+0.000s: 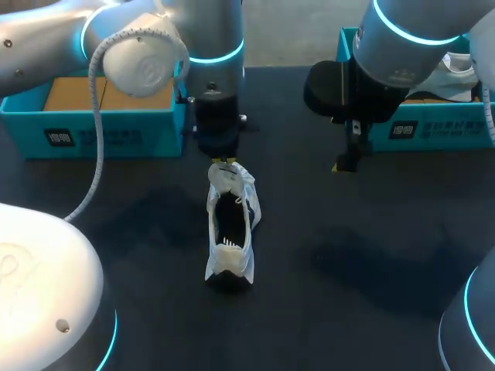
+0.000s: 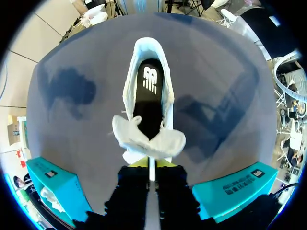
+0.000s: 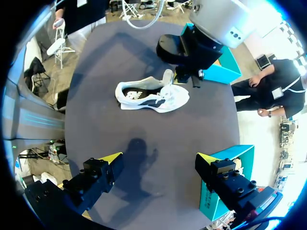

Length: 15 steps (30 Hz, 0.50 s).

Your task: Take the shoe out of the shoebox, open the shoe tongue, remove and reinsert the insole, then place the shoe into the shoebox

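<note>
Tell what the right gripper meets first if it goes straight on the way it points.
Probably bare table: the right gripper points down at it, fingers open; the shoe lies farther ahead, seemingly off that line.

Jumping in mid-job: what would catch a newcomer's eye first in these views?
The white sneaker lies in the middle of the dark table, its dark insole showing, and the left tool pinches its tongue back. After that, the right tool hangs open above the table near a teal shoebox.
</note>
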Motion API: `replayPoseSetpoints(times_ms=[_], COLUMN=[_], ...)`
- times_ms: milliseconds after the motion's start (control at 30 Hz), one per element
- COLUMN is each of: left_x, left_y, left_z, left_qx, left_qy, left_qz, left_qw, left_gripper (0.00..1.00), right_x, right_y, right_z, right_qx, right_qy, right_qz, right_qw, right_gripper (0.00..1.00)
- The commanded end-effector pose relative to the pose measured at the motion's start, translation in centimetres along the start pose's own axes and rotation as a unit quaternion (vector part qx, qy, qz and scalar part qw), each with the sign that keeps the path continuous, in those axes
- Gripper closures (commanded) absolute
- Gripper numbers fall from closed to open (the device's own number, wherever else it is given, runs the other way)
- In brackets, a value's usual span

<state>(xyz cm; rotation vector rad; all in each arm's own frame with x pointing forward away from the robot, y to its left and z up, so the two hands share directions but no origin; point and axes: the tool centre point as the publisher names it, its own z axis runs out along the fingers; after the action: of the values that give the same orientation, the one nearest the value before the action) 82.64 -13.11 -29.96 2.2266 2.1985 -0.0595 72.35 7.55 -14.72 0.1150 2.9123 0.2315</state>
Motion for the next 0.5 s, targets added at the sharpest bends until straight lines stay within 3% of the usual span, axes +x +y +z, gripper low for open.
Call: replayPoseSetpoints(times_ms=[33, 500], left_x=[0.1, 0.0], left_y=[-0.7, -3.8], left_z=[0.4, 1.3], left_qx=[0.003, 0.028], left_qy=[0.0, 0.008], left_qz=[0.004, 0.037], left_qw=[1.0, 0.999], left_gripper=[0.97, 0.91], right_x=[-0.1, -0.1], right_y=[0.1, 0.1], right_z=[0.2, 0.2], right_qx=[0.001, 0.001], right_qy=[0.001, 0.001], right_qz=[0.0, 0.0], right_qw=[1.0, 1.0], right_gripper=[0.0, 0.0])
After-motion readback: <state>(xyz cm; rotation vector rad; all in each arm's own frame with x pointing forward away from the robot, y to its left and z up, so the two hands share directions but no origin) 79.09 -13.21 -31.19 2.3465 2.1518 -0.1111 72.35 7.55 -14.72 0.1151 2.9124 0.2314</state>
